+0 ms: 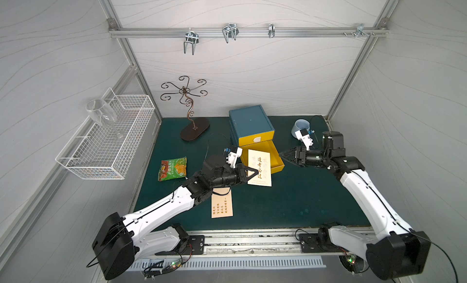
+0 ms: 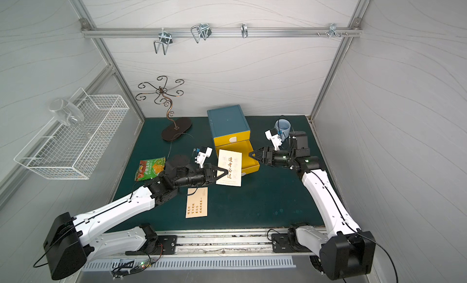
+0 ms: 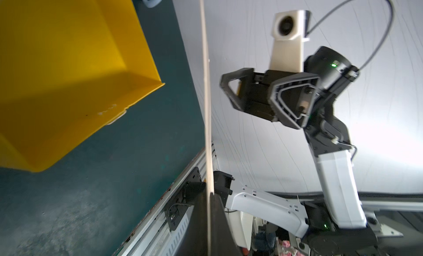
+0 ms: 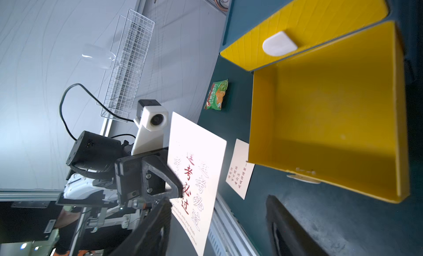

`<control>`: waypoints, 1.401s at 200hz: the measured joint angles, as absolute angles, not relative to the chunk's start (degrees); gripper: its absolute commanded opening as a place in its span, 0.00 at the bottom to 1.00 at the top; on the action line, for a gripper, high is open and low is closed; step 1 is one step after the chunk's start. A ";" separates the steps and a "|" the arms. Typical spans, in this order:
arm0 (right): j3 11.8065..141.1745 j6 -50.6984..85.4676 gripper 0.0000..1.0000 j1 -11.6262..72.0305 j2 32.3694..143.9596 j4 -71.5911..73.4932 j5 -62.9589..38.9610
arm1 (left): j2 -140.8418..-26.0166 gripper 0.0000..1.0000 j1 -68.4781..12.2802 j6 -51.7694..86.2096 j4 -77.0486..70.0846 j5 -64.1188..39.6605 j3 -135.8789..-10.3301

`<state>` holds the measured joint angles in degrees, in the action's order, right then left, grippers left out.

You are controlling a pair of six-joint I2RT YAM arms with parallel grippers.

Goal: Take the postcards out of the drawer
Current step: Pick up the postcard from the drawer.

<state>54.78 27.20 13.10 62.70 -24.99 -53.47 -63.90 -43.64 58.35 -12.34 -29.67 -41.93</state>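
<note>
At the front of the green mat (image 1: 303,200), 1 postcard (image 1: 222,206) lies flat, its far end tucked under my left arm (image 1: 174,202). Just beyond it, the left gripper (image 1: 254,172) is clamped tight on the side edge of a 2nd postcard (image 1: 263,163), the one with the big bold characters. It holds that card in the air, face up, overlapping the front-left corner of the open yellow drawer (image 1: 277,166) in both top views.

The right wrist view shows the drawer floor (image 4: 320,120) bare. I can find only 2 cards, so I judge this the last lift.

To do it well, I'd draw the card toward me, clear of the drawer's front wall. I'd lower it almost onto bare mat beside the 1st card, not onto it or the snack packet (image 1: 172,168), and only then let go. Pinched by 1 edge, thin card may sag or swing.

Farther back, the right gripper (image 1: 283,155) hovers just beside the drawer's right wall, jaws apart and empty. I'd bring it in first, to take the card from the left gripper. Behind stands the blue cabinet (image 1: 249,122).
</note>
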 measured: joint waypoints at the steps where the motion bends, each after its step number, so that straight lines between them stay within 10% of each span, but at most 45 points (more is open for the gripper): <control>1: 54.54 27.44 0.68 13.37 62.59 -24.86 -53.45 | -63.90 0.00 -43.64 58.24 -12.58 -29.85 -41.93; 56: 48.84 35.22 0.65 20.91 58.39 -17.28 -52.77 | -66.78 0.00 -43.62 57.87 -24.82 -34.70 -41.85; 131: 44.88 43.20 0.14 23.35 56.55 -7.73 -50.37 | -72.27 0.00 -43.33 61.60 -31.11 -35.94 -41.19; 172: 44.62 42.92 0.03 23.49 54.17 -9.32 -48.56 | -71.94 0.44 -42.78 62.48 -28.88 -35.38 -41.08; 280: 39.31 42.65 0.00 40.66 44.82 -29.02 -31.20 | -49.67 0.65 -25.74 56.55 2.20 -21.61 -35.79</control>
